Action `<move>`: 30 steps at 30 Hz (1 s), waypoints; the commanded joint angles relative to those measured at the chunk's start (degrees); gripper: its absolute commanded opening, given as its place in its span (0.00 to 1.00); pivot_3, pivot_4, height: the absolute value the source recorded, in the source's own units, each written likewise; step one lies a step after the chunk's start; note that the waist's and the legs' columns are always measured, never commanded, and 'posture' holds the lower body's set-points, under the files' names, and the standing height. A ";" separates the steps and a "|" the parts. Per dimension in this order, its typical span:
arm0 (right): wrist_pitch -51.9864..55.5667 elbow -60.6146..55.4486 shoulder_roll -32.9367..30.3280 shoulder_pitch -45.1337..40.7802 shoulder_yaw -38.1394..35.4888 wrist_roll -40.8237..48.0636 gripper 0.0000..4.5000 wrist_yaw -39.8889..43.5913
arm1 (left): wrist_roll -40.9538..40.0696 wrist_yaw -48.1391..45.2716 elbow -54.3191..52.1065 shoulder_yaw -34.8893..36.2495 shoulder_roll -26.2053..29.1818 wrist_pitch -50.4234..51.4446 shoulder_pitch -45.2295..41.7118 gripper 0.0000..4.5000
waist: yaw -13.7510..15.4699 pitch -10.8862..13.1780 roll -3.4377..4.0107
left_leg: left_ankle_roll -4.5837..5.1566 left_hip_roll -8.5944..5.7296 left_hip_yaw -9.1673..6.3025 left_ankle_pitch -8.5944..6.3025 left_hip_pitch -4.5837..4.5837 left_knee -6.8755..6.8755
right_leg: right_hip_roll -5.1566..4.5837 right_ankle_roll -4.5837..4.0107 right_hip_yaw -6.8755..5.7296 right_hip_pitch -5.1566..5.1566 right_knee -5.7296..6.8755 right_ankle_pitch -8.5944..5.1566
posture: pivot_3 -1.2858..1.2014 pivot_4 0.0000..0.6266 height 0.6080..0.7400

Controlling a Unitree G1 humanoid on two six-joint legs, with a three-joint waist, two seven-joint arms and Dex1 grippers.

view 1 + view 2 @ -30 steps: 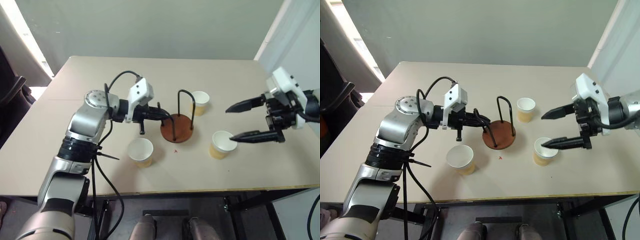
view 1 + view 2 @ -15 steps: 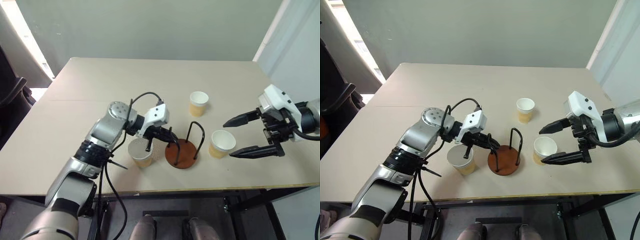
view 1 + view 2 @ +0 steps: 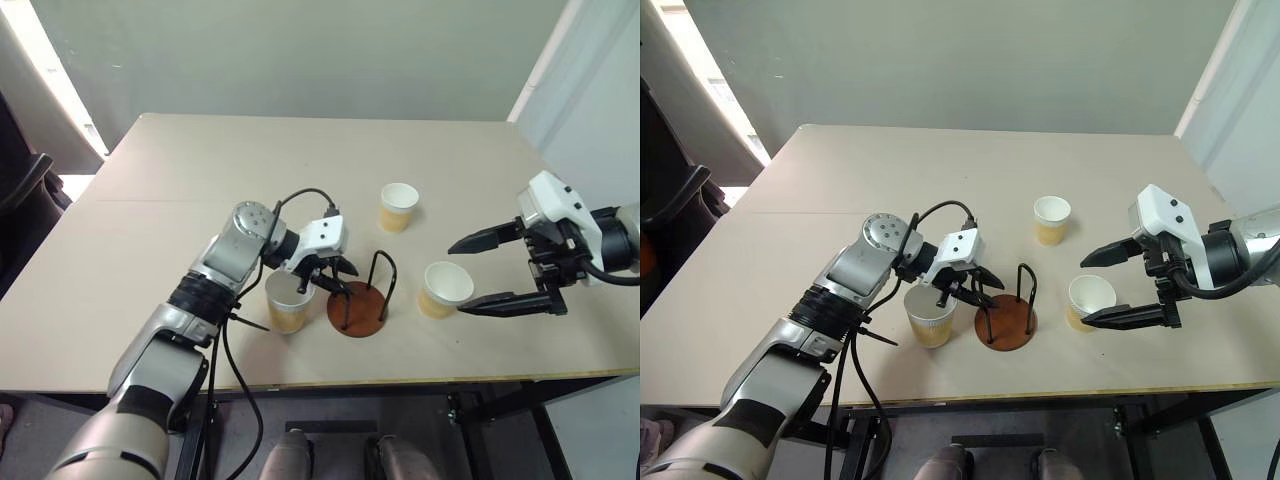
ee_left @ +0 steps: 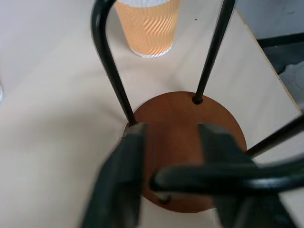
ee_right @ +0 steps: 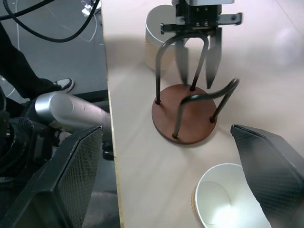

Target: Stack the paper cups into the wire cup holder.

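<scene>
Beige table (image 3: 180, 210) under pale wall. My left hand (image 3: 327, 279), fingers apart, straddles wire loop of brown-disc wire cup holder (image 3: 358, 303), probably positioning it. Tan paper cups: near-left (image 3: 288, 301), far (image 3: 398, 206), right (image 3: 444, 288) beyond and below the fingertips of my spread right hand (image 3: 478, 271).

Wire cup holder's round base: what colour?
Reddish-brown disc base under black wire loops; clearest in left wrist view.

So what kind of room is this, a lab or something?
Probably a lab or test room: a plain beige table against bare walls, with only paper cups and a wire cup holder, and loose cables on the floor.
</scene>
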 commanded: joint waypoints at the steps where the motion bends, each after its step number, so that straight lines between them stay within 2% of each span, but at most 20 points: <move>1: -0.51 -0.78 -1.00 -0.31 -2.22 0.87 1.00 -0.40 | 0.28 -0.78 -1.18 0.93 0.44 -1.34 -1.31 0.63 | 0.00 0.00 0.00 | 0.00 -0.01 0.00 -0.01 0.00 0.00 | 0.00 0.01 0.01 0.00 0.00 -0.01 | 0.52 0.24 1.00; 9: -1.19 -0.73 -1.43 0.41 -1.22 0.20 1.00 0.31 | -0.40 -1.93 -8.15 1.36 3.25 0.12 0.09 0.63 | 0.00 0.00 0.00 | 0.03 -0.03 0.00 -0.04 -0.02 0.00 | 0.01 0.08 0.05 0.01 -0.05 -0.05 | 0.52 0.24 1.00; 13: -4.33 -0.60 -3.36 2.05 4.70 -7.58 1.00 -1.16 | 0.87 -0.64 -14.89 1.55 6.34 0.73 0.84 0.63 | -0.02 0.00 0.00 | 0.06 -0.04 0.01 -0.07 -0.03 0.00 | 0.03 0.11 0.07 0.04 -0.14 -0.07 | 0.52 0.24 1.00; 19: -7.33 0.90 -1.71 1.22 11.77 -15.68 1.00 -3.49 | 3.46 0.30 -19.03 0.82 9.36 0.28 1.12 0.63 | -0.05 0.00 0.01 | 0.17 0.00 0.01 -0.14 0.03 0.03 | -0.01 0.10 0.13 0.07 -0.15 -0.06 | 0.52 0.24 1.00; 24: -9.98 3.32 0.74 0.22 16.66 -21.98 1.00 -4.55 | 2.37 0.29 -22.19 3.82 12.92 1.46 1.32 0.63 | -0.17 0.00 0.01 | 0.25 0.02 0.01 -0.19 0.05 0.04 | -0.06 0.06 0.13 0.04 -0.12 -0.02 | 0.52 0.24 1.00; 30: -11.97 5.87 3.41 -0.51 19.17 -26.14 1.00 -4.45 | -0.79 -0.16 -27.57 9.53 20.15 4.55 5.02 0.63 | -0.71 0.01 0.03 | 0.36 0.07 0.01 -0.32 0.07 0.01 | -0.08 -0.01 0.12 -0.03 -0.08 0.00 | 0.52 0.24 1.00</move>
